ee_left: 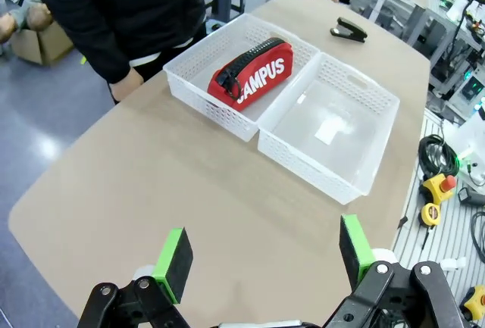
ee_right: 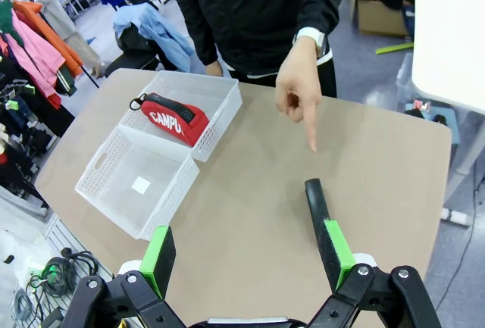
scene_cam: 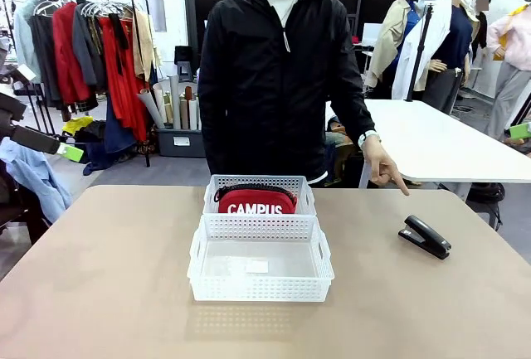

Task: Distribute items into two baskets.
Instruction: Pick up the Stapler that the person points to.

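1. Red CAMPUS pouch (scene_cam: pixel 256 201) inside far basket (scene_cam: pixel 217 185); near basket (scene_cam: pixel 260 290) bare, likely reserved for black stapler (scene_cam: pixel 425 236).
2. Person's hand (scene_cam: pixel 383 167), index finger out, pointing at black stapler on table (scene_cam: pixel 108 276).
3. Left gripper (ee_left: pixel 265 256), right gripper (ee_right: pixel 246 256): spread wide, empty.

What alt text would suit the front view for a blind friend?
A white far basket holding a red CAMPUS pouch sits end to end with an empty near basket on a tan table. A black stapler lies to their right, and a person in a black jacket points a hand toward it.
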`<state>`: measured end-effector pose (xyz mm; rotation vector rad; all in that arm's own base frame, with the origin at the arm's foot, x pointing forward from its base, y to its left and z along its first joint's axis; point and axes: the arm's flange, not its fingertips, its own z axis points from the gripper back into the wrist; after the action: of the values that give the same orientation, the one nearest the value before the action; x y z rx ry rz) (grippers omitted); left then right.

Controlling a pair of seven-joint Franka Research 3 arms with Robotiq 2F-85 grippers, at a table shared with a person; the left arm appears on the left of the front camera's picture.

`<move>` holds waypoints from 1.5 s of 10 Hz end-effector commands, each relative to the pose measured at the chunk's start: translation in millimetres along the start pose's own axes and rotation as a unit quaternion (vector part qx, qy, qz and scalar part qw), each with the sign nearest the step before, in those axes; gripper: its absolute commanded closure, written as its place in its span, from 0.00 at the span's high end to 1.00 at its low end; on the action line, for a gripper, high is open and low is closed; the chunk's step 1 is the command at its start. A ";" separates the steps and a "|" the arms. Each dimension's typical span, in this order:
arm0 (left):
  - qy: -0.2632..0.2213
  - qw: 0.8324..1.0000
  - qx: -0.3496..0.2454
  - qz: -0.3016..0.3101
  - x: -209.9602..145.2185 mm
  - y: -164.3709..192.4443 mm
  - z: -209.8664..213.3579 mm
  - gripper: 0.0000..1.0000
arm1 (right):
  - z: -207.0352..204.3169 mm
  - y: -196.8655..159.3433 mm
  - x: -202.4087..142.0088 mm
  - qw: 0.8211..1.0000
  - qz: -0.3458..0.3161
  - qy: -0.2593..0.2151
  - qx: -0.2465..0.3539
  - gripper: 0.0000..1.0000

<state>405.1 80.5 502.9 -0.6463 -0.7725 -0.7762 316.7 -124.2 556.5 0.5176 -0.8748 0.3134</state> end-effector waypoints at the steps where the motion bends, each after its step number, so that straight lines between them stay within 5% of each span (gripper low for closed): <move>1: -0.013 1.000 -0.001 0.005 -1.7 -3.7 -0.7 1.00 | -0.6 0.7 1.8 1.000 -0.002 -0.006 0.005 1.00; 8: -0.013 1.000 -0.001 0.005 -1.7 -3.7 -0.7 1.00 | -7.6 -5.6 11.7 1.000 0.018 0.016 0.018 1.00; 12: -0.013 1.000 -0.001 0.005 -1.7 -3.7 -0.7 1.00 | -55.8 -30.8 60.1 0.989 0.064 0.127 0.031 1.00; 15: -0.013 1.000 -0.001 0.005 -1.7 -3.7 -0.7 1.00 | -103.2 -46.0 76.5 0.966 0.116 0.229 0.035 1.00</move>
<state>404.6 80.6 502.8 -0.6462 -0.7727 -0.7752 436.9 -93.6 541.2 0.4316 -0.5127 0.5790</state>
